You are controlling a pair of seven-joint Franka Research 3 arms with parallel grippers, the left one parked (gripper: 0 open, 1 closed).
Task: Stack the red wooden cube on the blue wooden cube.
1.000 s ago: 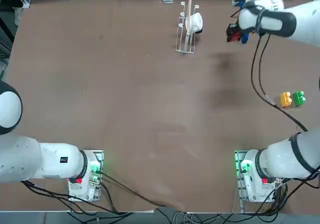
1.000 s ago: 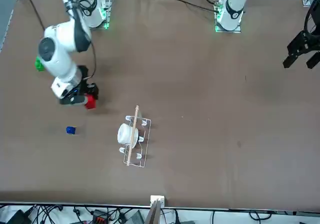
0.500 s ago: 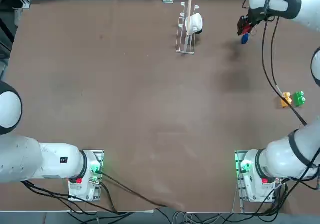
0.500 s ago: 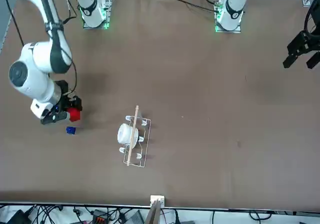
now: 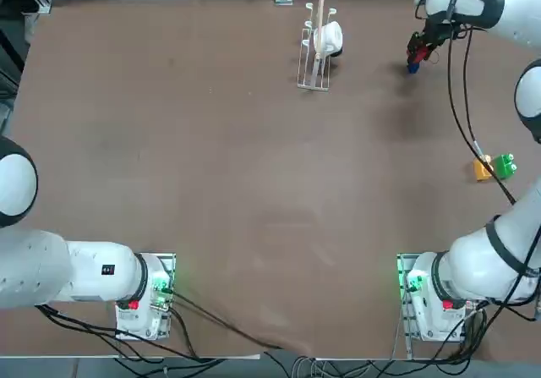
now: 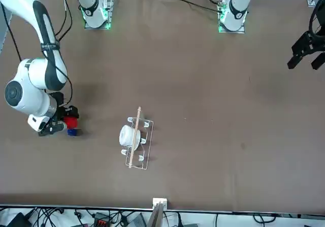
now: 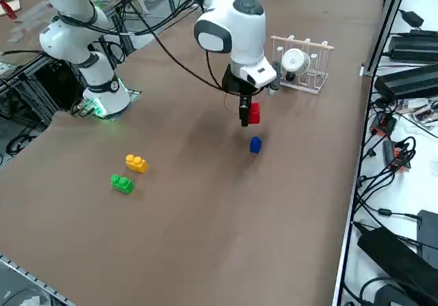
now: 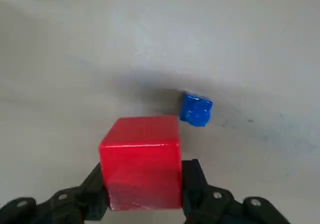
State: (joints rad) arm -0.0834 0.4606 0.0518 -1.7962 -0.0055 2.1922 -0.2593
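Here the right pincer [image 8: 145, 196] is closed on the red wooden cube [image 8: 141, 160], one finger pressed against each of two opposite faces, and the cube is carried clear of the brown tabletop [image 5: 254, 158]. In the right side view the pincer [image 7: 245, 118] hangs below the white wrist with the red wooden cube [image 7: 253, 113] between its fingers, and the blue wooden cube [image 7: 255, 144] rests on the tabletop [image 7: 205, 203] just beneath and slightly toward the camera; a visible gap separates the two cubes. In the wrist view the blue wooden cube [image 8: 195, 109] lies on the surface beyond the upper corner of the red one, offset to one side and not covered by it. In the top view the pincer [image 5: 416, 50] is at the far right part of the tabletop, with the blue wooden cube [image 5: 412, 68] partly showing at its near edge. In the front view the red wooden cube [image 6: 70, 121] sits just above the blue wooden cube [image 6: 71, 132], beside the pincer [image 6: 53, 126].

A white wire rack [image 5: 314, 50] holding a white cup [image 5: 329, 37] stands on the far side of the tabletop, well apart from the cubes. An orange studded block [image 7: 135, 163] and a green studded block [image 7: 122, 183] lie just beside each other near the right edge, well away from the pincer.
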